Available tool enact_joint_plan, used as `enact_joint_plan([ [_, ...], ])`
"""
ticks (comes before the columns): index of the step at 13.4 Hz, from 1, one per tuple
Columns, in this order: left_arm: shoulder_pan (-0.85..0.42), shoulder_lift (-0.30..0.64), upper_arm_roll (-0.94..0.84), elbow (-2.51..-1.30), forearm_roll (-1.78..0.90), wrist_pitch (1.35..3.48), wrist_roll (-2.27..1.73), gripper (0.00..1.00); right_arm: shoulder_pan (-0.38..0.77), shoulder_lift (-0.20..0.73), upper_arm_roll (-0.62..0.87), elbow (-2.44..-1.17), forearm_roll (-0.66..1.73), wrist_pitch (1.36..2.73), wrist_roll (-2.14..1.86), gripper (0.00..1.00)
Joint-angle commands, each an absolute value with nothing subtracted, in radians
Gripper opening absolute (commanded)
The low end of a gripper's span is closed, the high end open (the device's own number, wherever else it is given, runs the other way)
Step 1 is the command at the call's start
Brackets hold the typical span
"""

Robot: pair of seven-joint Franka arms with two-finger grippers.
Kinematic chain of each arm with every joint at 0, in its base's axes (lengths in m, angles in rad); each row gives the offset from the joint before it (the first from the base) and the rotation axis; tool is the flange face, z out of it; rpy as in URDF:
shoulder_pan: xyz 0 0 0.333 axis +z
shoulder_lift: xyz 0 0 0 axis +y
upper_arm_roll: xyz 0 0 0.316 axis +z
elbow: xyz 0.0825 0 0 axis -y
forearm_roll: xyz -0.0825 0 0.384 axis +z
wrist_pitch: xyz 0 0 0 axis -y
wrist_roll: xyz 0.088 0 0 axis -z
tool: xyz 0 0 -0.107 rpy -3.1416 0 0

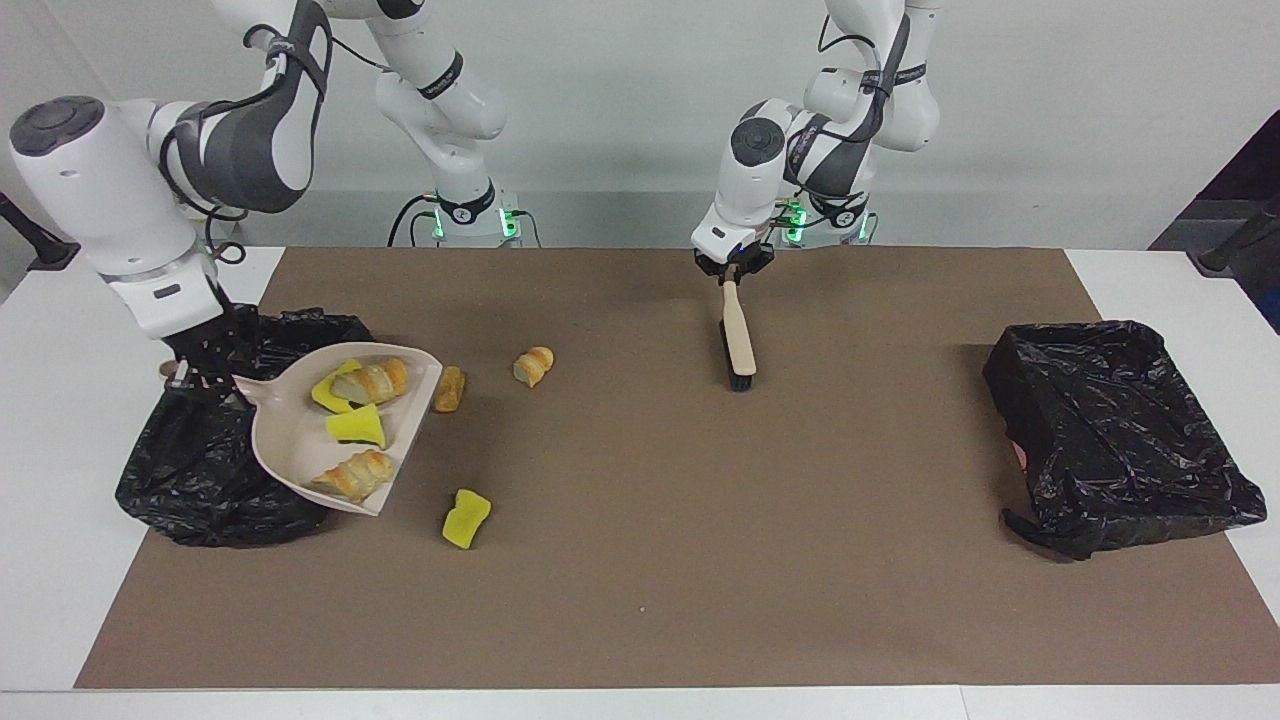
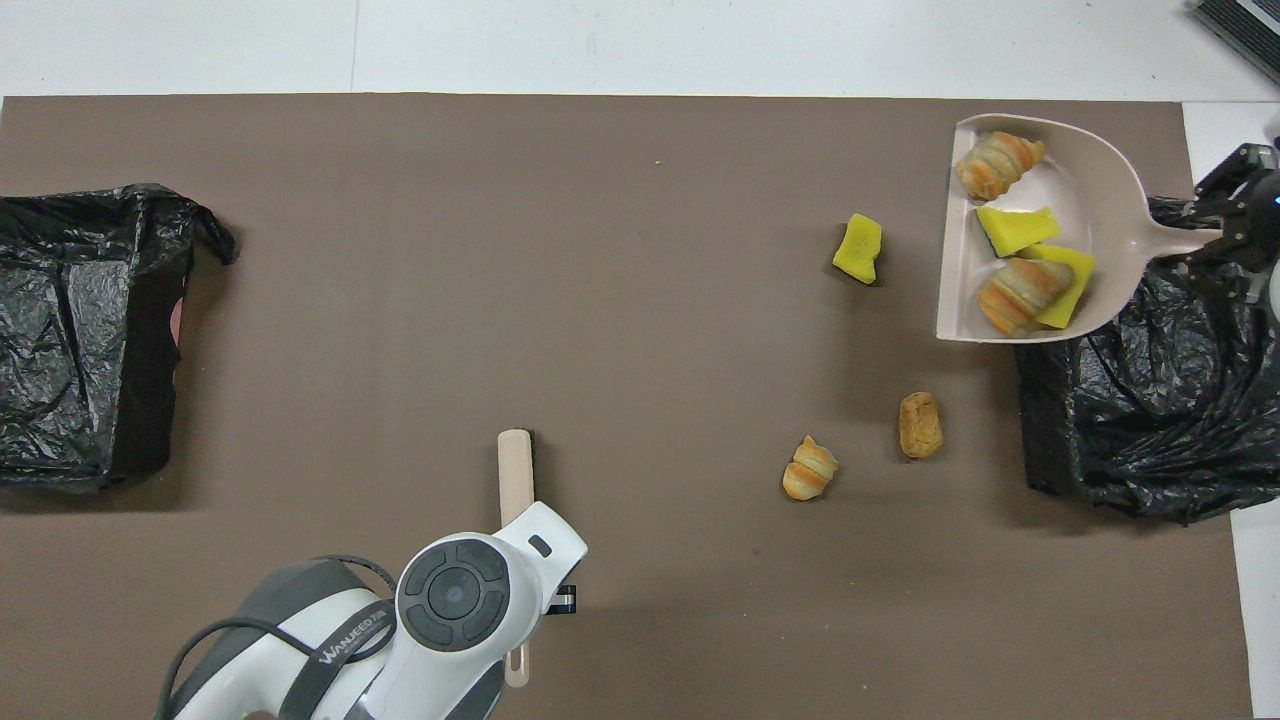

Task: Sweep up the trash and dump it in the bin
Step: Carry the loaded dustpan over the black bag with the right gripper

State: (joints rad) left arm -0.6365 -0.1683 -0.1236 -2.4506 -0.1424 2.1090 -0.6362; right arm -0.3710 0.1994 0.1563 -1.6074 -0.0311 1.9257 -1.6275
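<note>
My right gripper [image 1: 205, 378] is shut on the handle of the beige dustpan [image 1: 285, 440] and holds it over the edge of the black-bagged bin [image 1: 190, 480] at the right arm's end. The pan [image 2: 1100, 180] carries two striped rolls [image 1: 352, 476] and two yellow wedges [image 1: 356, 427]. On the mat lie a yellow sponge [image 1: 466, 517], a tan roll [image 1: 450, 388] and a striped roll [image 1: 533, 365]. My left gripper [image 1: 733, 268] is shut on the brush [image 1: 738, 340], whose bristles rest on the mat.
A second black-bagged bin [image 1: 1110, 430] stands at the left arm's end of the table. The brown mat [image 1: 700, 560] covers most of the white table. In the overhead view the loose sponge [image 2: 858, 248] lies beside the pan's open lip.
</note>
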Motion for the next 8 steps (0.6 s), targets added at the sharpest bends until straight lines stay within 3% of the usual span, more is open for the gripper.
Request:
enact_joint_plan([
  [1,-0.644,-0.167,-0.117,-2.47,-0.152,2.14,-0.649,0.05,-0.481,0.095,0.166,-1.749,-0.002,1.989,-1.739,0.0],
  [2,-0.643,-0.166,-0.117,-2.47,-0.152,2.144,-0.653,0.31,-0.52,0.091,0.164,-1.752,-0.006,1.999,-1.768,0.0],
  [3,-0.643,-0.164,-0.115,-2.468,-0.152,2.152,-0.643,0.81,-0.552,0.081,0.163,-1.755,-0.018,2.0,-1.785,0.0],
  [4,-0.643,-0.161,-0.115,-2.464,-0.152,2.152,-0.637,1.0,-0.577,0.08,0.158,-1.759,-0.034,2.002,-1.801,0.0],
  [8,-0.634,-0.134,-0.106,-2.41,-0.152,2.134,-0.638,1.0,-0.667,0.1,0.152,-1.763,-0.149,2.097,-1.79,0.0],
])
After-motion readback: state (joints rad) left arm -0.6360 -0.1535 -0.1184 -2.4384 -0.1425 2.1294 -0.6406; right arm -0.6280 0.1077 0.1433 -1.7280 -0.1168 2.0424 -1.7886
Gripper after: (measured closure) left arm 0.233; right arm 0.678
